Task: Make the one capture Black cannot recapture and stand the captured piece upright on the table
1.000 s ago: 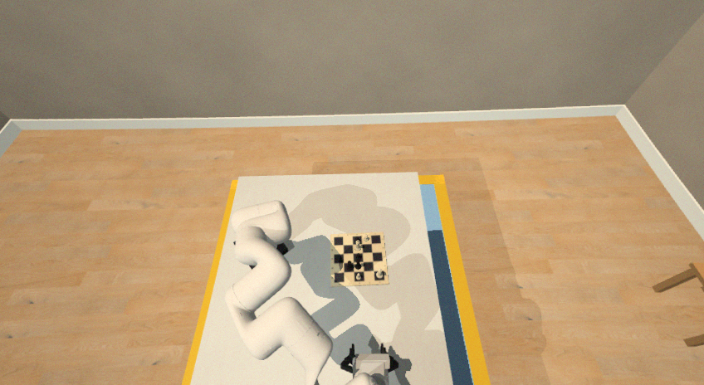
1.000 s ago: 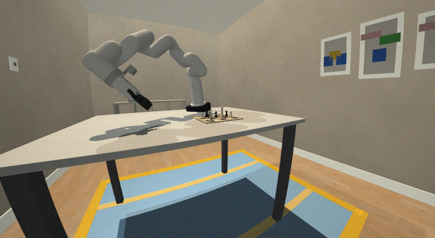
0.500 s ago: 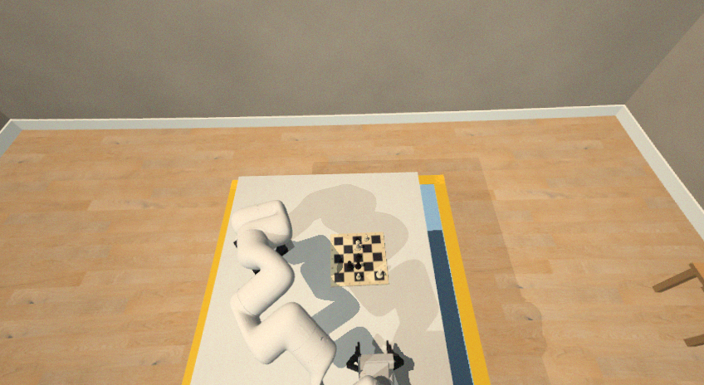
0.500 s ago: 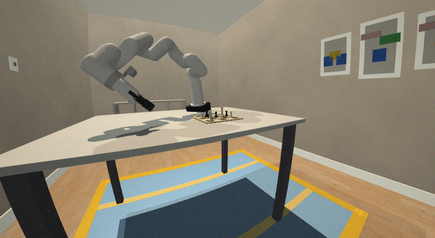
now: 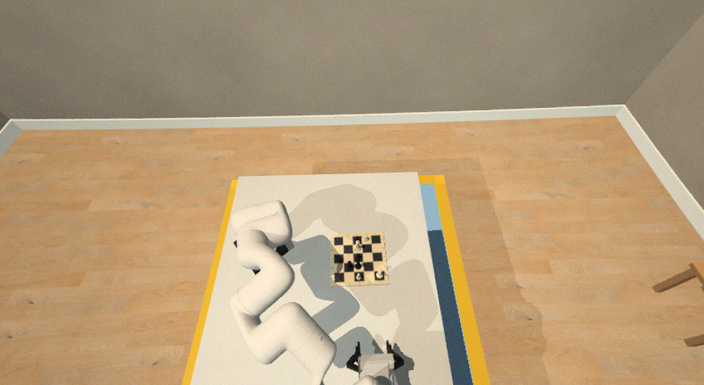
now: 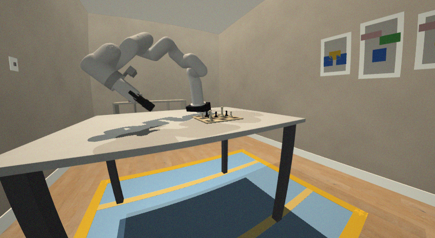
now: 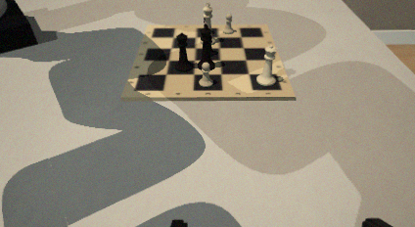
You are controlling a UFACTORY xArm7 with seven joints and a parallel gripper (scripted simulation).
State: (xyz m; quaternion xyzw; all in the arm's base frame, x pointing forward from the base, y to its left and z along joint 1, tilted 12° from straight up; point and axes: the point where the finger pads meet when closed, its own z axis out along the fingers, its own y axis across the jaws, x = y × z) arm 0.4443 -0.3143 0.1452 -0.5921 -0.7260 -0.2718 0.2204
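A small chessboard (image 5: 332, 263) (image 6: 224, 119) (image 7: 245, 94) lies on the white table (image 5: 305, 203) (image 6: 122, 144) (image 7: 318, 154). In the wrist view a black piece (image 7: 183, 53) and a taller black piece (image 7: 206, 46) stand side by side near the board's middle. A white pawn (image 7: 206, 74) stands just in front of the taller one. A tall white piece (image 7: 267, 67) (image 5: 379, 274) stands at the near right corner. Another tall white piece (image 7: 207, 14) and a white pawn (image 7: 228, 23) stand at the far edge. My gripper (image 5: 374, 354) (image 6: 149, 106) (image 7: 277, 223) is open and empty. It hangs above the bare table, well short of the board.
The arm's black base (image 6: 198, 107) (image 7: 15, 22) sits on the table left of the board. The arm (image 5: 266, 292) folds over the table's left half. A blue and yellow rug (image 6: 213, 205) lies under the table. A wooden chair leg (image 5: 677, 281) shows far right.
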